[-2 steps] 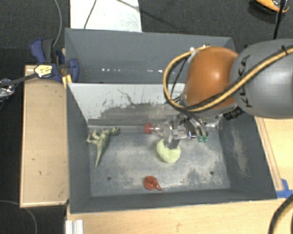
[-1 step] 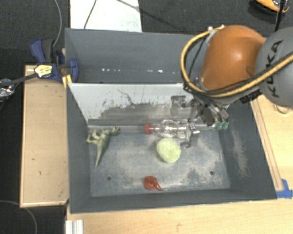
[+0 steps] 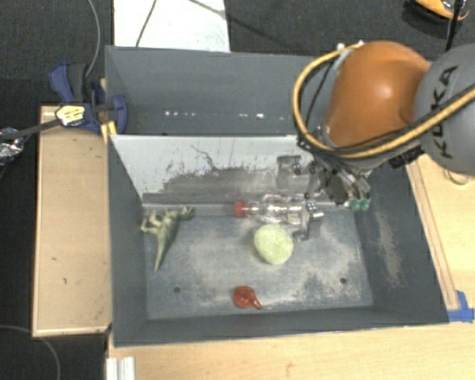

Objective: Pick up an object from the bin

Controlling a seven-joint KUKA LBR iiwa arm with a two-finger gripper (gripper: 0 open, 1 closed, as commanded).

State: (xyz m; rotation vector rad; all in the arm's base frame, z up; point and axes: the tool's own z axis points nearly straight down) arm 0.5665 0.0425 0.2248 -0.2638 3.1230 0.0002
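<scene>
Jaws at one o'clock of the pale-green round ball point(image 3: 274, 245).
Whether they are open cannot be told; centre over it before descending.

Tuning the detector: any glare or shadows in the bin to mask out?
Camera view: a row of bright glints on the bin's back wall; pale sheen on the worn floor; the clear thing by the gripper glints; the ball evenly lit.

Grey bin point(image 3: 206, 269) holds a green dinosaur point(image 3: 165, 226), pale ball point(image 3: 274, 246), red lump point(image 3: 245, 297).
</scene>
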